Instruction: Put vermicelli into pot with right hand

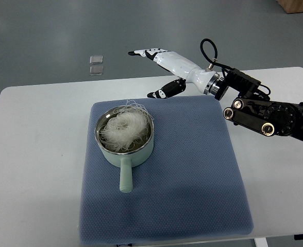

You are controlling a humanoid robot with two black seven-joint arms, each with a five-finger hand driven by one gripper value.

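one arm is at work here, coming in from the right edge of the top view, its black forearm hanging over the white table [33,154] with a cable looping above the wrist. the right hand [164,67] is white with dark fingertips; its fingers are stretched out and relaxed, the thumb hanging lower, and it grasps nothing. it hovers above the far edge of the blue mat [192,180], up and to the right of the pot [124,135] and apart from it. the pot is pale green with a metal rim, sitting on the left part of the mat, its stubby handle pointing toward the robot's side. the vermicelli [124,127] lies inside the pot as a loose white tangle, filling most of the bowl, with a few thin strands curling up over the far rim. two small clear square pieces [96,65] lie on the grey floor beyond the table, one just beside the other.
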